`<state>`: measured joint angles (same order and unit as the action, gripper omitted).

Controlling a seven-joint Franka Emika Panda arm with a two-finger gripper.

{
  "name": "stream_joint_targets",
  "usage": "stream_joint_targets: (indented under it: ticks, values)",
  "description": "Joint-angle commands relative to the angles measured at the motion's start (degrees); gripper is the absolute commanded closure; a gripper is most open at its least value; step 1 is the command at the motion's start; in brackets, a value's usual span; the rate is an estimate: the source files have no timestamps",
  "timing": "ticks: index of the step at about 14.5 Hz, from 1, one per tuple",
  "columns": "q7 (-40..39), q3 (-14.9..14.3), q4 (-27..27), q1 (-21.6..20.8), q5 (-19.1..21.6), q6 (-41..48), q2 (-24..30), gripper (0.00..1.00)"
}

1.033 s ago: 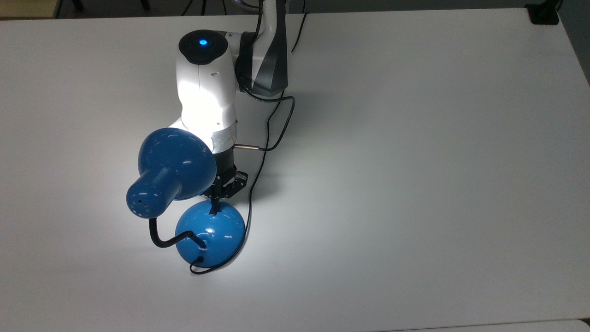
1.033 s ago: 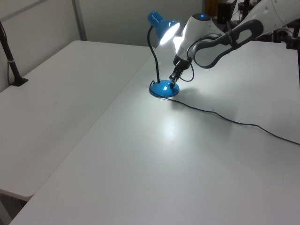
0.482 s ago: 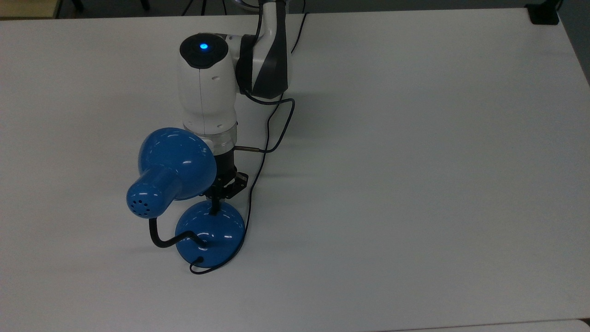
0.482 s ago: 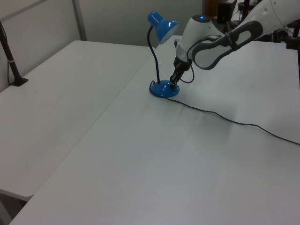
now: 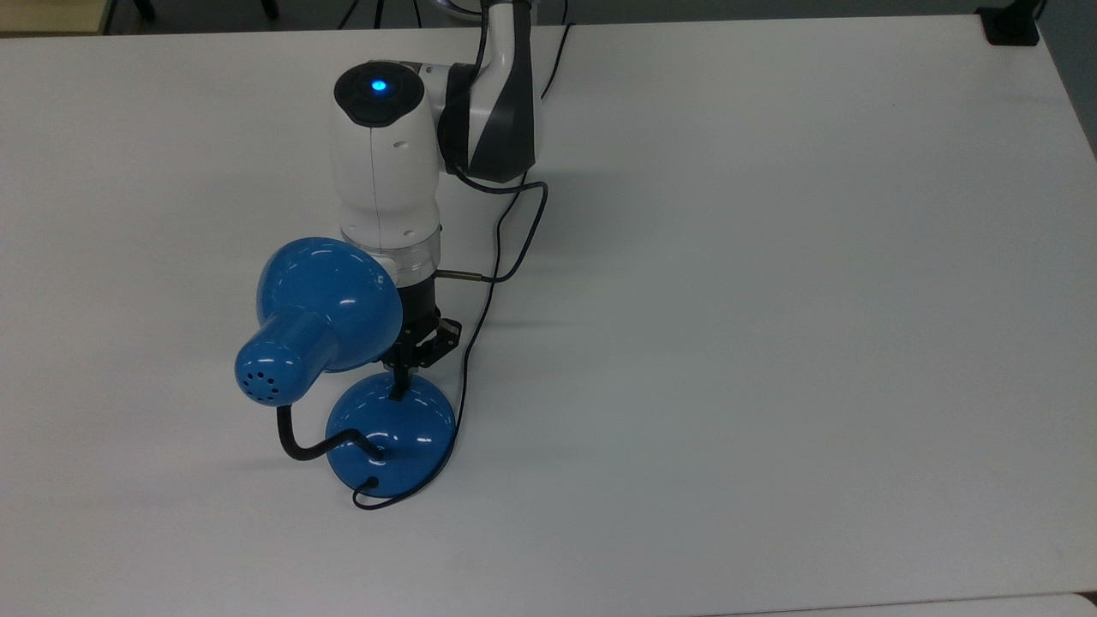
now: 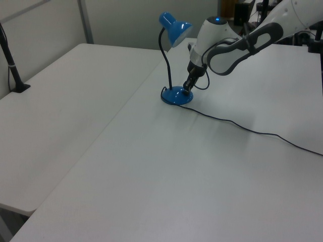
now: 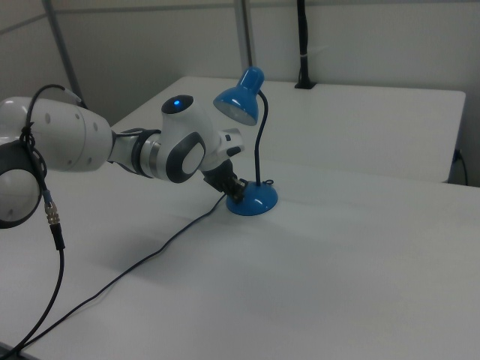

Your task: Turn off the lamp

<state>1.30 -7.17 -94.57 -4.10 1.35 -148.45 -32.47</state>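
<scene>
The lamp, blue, stands on the white table, at about 8 o'clock from centre in the top view. Shade tilted on a black bent gooseneck, no glow on the table, lamp looks off. Black cord trails from the base across the table toward 4 o'clock in the left view. Gripper points down at the base's 12 o'clock edge in the top view, tip on the dome by the switch; fingers drawn narrow, pinched together, holding nothing. White arm reaches in from 12 o'clock.
</scene>
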Motion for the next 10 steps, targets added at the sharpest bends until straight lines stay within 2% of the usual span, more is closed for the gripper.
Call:
stream_joint_targets:
  ticks: [1,3,4,6,8,10]
  values:
    - [-0.33,0.13,-7.72,-0.03,0.41,1.91,7.76,0.97]
    - [-0.15,0.22,-8.17,-0.03,0.41,11.20,12.15,0.87]
    - [-0.15,0.22,-8.08,0.06,0.41,16.64,14.35,0.78]
    - [0.11,0.22,-8.08,0.06,0.24,25.80,18.57,0.42]
    - [0.20,0.13,-8.26,0.15,-0.81,34.67,23.49,0.00]
    - [0.29,0.22,-8.26,-0.11,-3.62,42.06,27.88,0.00]
